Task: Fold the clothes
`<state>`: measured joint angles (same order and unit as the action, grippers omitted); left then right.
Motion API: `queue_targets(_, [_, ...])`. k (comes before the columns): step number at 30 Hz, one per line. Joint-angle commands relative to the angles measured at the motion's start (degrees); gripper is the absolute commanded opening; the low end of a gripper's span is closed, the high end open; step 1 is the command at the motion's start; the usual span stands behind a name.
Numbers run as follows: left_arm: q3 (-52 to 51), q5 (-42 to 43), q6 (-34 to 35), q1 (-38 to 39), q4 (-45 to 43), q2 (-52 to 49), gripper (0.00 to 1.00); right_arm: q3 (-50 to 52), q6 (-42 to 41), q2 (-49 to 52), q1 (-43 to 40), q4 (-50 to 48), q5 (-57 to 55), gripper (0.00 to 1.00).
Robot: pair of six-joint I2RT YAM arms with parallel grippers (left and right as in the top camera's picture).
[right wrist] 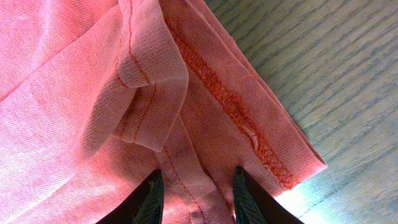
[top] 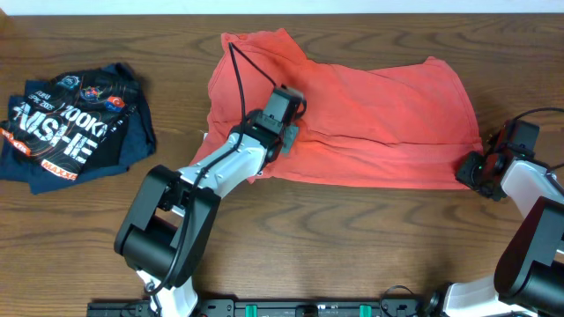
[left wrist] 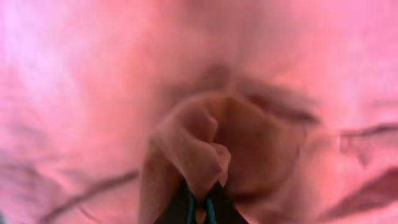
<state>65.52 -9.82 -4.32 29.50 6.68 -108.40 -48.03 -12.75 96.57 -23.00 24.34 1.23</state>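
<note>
The clothes, a coral-red T-shirt (top: 379, 114), lie spread across the middle of the wooden table (top: 352, 238), plain side up. My left gripper (top: 286, 136) holds the shirt's left-centre part. In the left wrist view the gripper (left wrist: 200, 208) is shut, with a raised fold of red fabric (left wrist: 199, 143) pinched between its fingertips. My right gripper (top: 467, 167) sits at the shirt's lower right corner. In the right wrist view the gripper (right wrist: 198, 193) is part open over a bunch of seamed fabric (right wrist: 81, 74) next to the stitched hem (right wrist: 249, 124).
A dark navy garment with white and orange lettering (top: 75, 128) lies crumpled at the left side of the table. The left arm's black cable (top: 238, 79) runs over the shirt's upper left part. Bare wood (right wrist: 348, 74) shows to the right of the hem.
</note>
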Motion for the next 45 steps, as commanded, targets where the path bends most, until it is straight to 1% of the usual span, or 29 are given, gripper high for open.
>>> queue_targets(1, [1.77, -2.67, -1.01, -0.33, -1.53, 1.90, 0.06, 1.64, 0.20, 1.05, 0.31, 0.33, 0.31, 0.35])
queue_targets(6, [1.77, -2.67, -0.98, -0.35, -4.48, 1.90, 0.06, 1.64, 0.20, 1.05, 0.31, 0.33, 0.31, 0.35])
queue_targets(7, [1.77, -2.64, -0.96, -0.33, -4.61, 1.90, 0.08, 1.64, 0.17, 1.05, 0.31, 0.33, 0.31, 0.36])
queue_targets(8, [1.77, -2.62, -0.92, -0.33, -4.22, 1.90, 0.15, 1.64, 0.20, 1.05, 0.31, 0.33, 0.31, 0.36])
queue_targets(9, [1.77, -2.62, -0.50, -0.28, -3.30, 1.90, 0.27, 1.64, 0.20, 1.05, 0.31, 0.33, 0.31, 0.36])
queue_targets(10, [1.75, -2.51, -0.28, -0.28, -1.68, 1.90, 0.34, 1.64, 0.20, 1.05, 0.31, 0.33, 0.31, 0.35])
queue_targets(14, [1.75, -2.47, -0.33, -0.42, 5.01, 2.12, 0.54, 1.64, 0.20, 1.05, 0.31, 0.35, 0.31, 0.36])
queue_targets(16, [1.77, -2.54, -0.33, -0.48, 8.20, 3.06, 0.59, 1.64, 0.20, 1.05, 0.31, 0.35, 0.31, 0.36])
queue_targets(19, [1.75, -2.71, 0.31, -0.72, 11.58, 5.84, 0.63, 1.64, 0.20, 1.05, 0.31, 0.35, 0.31, 0.36])
queue_targets(22, [1.75, -2.67, 4.02, -1.09, 14.27, 8.33, 0.64, 1.64, 0.20, 1.05, 0.31, 0.13, 0.33, 0.35])
queue_targets(26, [1.38, -2.40, 10.29, -1.20, 18.97, 8.07, 0.64, 0.74, 0.17, 1.03, 0.31, -1.29, 1.88, 0.36])
queue_targets(29, [-0.33, 0.68, 10.62, -1.20, 19.89, 6.88, 0.64, -1.73, 0.17, 1.03, 0.31, -1.27, 3.34, 0.38])
queue_targets(36, [-2.84, 0.74, 10.62, -1.20, 19.87, 4.15, 0.64, -8.50, 0.17, 1.03, 0.31, -0.11, 3.41, 0.40])
queue_targets(45, [-2.84, 0.76, 10.64, -1.95, 19.89, 3.78, 0.64, -8.24, 0.22, 1.05, 0.31, 0.31, 3.02, 0.40])
